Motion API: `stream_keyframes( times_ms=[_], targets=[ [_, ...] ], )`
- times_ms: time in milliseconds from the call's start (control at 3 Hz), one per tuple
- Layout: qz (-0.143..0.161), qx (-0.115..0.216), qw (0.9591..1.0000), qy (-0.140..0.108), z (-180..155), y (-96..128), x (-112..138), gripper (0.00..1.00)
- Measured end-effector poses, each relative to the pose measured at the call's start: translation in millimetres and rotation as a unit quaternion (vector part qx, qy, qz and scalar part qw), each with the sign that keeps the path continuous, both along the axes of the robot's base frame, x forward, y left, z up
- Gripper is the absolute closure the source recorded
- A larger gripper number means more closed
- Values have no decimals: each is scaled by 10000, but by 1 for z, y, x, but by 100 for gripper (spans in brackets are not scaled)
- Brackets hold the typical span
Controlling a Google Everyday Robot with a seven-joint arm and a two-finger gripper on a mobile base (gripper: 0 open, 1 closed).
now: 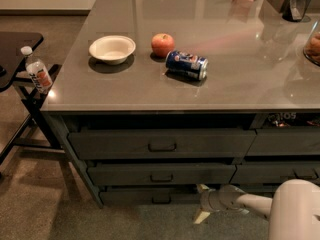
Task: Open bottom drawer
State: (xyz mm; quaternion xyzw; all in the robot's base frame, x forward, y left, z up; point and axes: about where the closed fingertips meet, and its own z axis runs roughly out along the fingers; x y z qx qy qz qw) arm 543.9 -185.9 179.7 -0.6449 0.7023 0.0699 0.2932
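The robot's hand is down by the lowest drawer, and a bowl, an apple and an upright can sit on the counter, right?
Not quite. The camera view shows the can lying on its side, not upright. The rest holds: the hand is down by the lowest drawer, right of its handle, and the bowl and apple sit on the counter.

Slim bottom drawer (134, 197) closed; end effector (199, 203) beside.
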Motion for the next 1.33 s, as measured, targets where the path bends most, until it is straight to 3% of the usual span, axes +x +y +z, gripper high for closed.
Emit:
stream_keyframes(
  times_ms=[333, 667, 1333],
  targets=[
    [0, 0, 10000, -1, 0, 0, 0, 0],
    [78, -132, 9998, -137, -12, 9, 29, 0],
    [133, -101, 9999, -39, -16, 7, 19, 0]
  ],
)
